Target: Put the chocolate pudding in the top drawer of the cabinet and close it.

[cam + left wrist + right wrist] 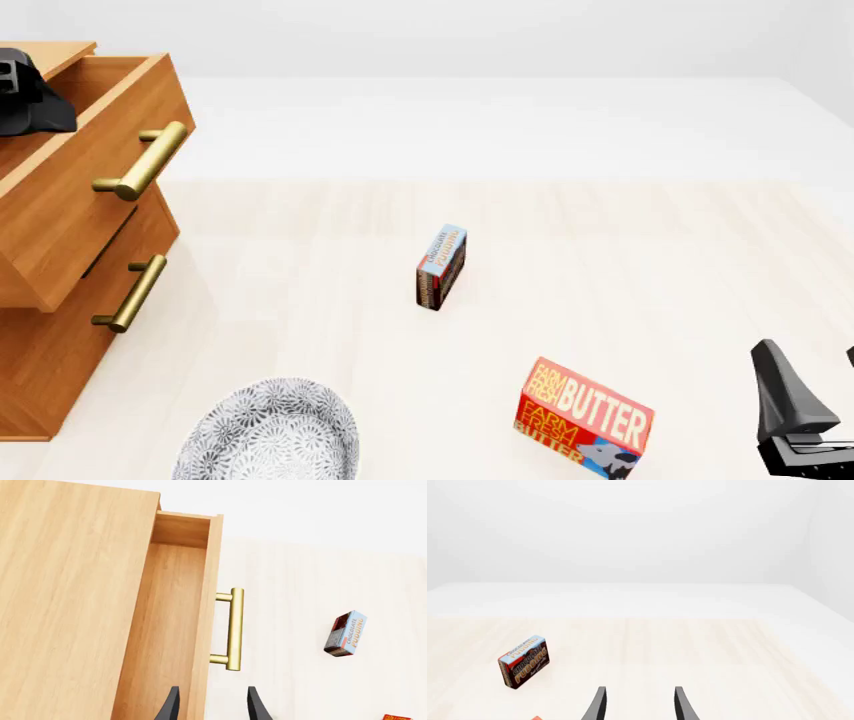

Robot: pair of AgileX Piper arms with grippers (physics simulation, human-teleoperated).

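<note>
The chocolate pudding (442, 267), a small blue and brown box, stands on edge mid-table, away from both grippers; it also shows as the pudding (346, 633) and the pudding (524, 662) in the wrist views. The cabinet (54, 350) stands at the left, and its top drawer (80, 190) is pulled out with its brass handle (140, 160) forward. My left gripper (213, 707) hovers open above the drawer (167, 630), whose visible inside holds nothing. My right gripper (814, 385) is open at the near right, holding nothing.
A red butter box (583, 418) stands near the front edge, between the pudding and my right gripper. A patterned grey plate (274, 435) lies front left by the cabinet. The lower drawer (67, 330) is shut, with its handle (130, 293) sticking out.
</note>
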